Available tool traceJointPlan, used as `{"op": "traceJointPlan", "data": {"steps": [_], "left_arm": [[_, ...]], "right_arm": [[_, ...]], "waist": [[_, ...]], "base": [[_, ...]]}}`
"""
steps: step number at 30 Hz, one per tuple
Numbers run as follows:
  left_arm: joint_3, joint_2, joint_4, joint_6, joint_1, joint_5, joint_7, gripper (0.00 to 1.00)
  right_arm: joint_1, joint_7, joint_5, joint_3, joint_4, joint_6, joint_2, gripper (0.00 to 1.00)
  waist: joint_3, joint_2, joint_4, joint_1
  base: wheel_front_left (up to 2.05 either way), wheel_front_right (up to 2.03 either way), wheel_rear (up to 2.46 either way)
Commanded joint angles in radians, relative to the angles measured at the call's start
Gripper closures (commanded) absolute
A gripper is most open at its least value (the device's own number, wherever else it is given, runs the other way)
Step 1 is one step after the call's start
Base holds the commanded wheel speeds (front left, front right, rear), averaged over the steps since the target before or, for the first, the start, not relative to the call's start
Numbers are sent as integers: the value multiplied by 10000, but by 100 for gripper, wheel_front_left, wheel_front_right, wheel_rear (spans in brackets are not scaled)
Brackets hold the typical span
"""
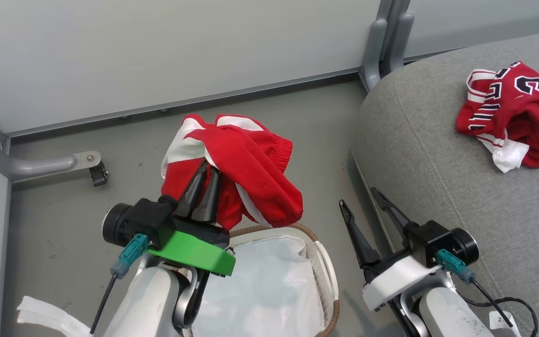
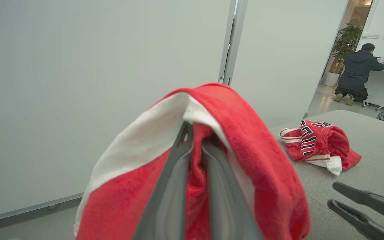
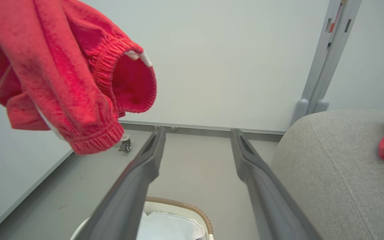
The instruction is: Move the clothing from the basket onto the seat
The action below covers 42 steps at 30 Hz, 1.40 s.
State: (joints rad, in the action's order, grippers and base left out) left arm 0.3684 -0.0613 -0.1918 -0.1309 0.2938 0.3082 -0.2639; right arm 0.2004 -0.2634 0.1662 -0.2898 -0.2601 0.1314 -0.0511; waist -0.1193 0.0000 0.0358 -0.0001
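Observation:
My left gripper (image 1: 208, 169) is shut on a red garment with white panels (image 1: 246, 164), held in the air above the basket (image 1: 325, 262); the cloth drapes over both fingers (image 2: 175, 186) and hangs at the upper left of the right wrist view (image 3: 62, 76). The white basket with its brown rim shows only its white liner (image 1: 260, 285) inside. A second red garment with a black-and-white numeral (image 1: 517, 112) lies crumpled on the grey seat (image 1: 428, 154), also on the seat in the left wrist view (image 2: 318, 143). My right gripper (image 1: 360, 196) is open and holds nothing, between basket and seat.
Pale partition panels stand behind, with a grey post (image 1: 382, 47) at the seat's corner and a castor foot (image 1: 96, 173) on the grey floor at left. A person (image 2: 357, 73) crouches far off in a doorway. A black cable (image 1: 517, 304) trails by my right wrist.

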Motion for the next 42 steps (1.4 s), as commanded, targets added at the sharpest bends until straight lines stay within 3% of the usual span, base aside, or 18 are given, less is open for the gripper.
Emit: {"op": "traceJointPlan", "data": {"steps": [1,9,15,20,35,36,38,39,42], "left_arm": [[19,-1,58,3,46,-7,-5,100],[217,14,13,3,129,68,-5,100],[420,31,-35,3,150,104,-5,100],[634,49,-39,3,124,139,-5,100],[1582,92,-8,3,259,383,-5,100],[1623,94,-30,3,261,419,-5,100],[1671,100,-63,1,277,420,-5,100],[1682,102,-73,1,281,442,-5,100],[1681,106,-107,3,305,471,-5,100]], "right_arm": [[95,-16,62,-78,222,-14,-21,0],[466,-16,309,-1163,1319,-15,-146,0],[986,-16,591,-2580,1629,-15,-512,0],[1423,-16,414,-3164,1183,-15,-681,0],[2174,-16,-26,-3296,-441,-15,-199,0],[2181,-16,19,-3280,-500,-15,-170,8],[2146,-16,57,-3249,-588,-15,-141,78],[2111,-16,92,-3235,-626,-15,-129,100],[1996,-16,145,-3238,-684,-15,-108,100]], "waist": [[-16,0,-15,1],[-25,0,-147,1],[13,0,-313,1],[54,0,-420,1],[31,0,-896,1],[27,0,-919,1],[18,0,-957,1],[9,0,-966,1],[-21,0,-962,1]], "base": [[0,0,0],[0,0,0],[0,0,0],[0,0,0],[0,0,0],[0,0,0],[0,0,0],[0,0,0],[0,0,0]]}}
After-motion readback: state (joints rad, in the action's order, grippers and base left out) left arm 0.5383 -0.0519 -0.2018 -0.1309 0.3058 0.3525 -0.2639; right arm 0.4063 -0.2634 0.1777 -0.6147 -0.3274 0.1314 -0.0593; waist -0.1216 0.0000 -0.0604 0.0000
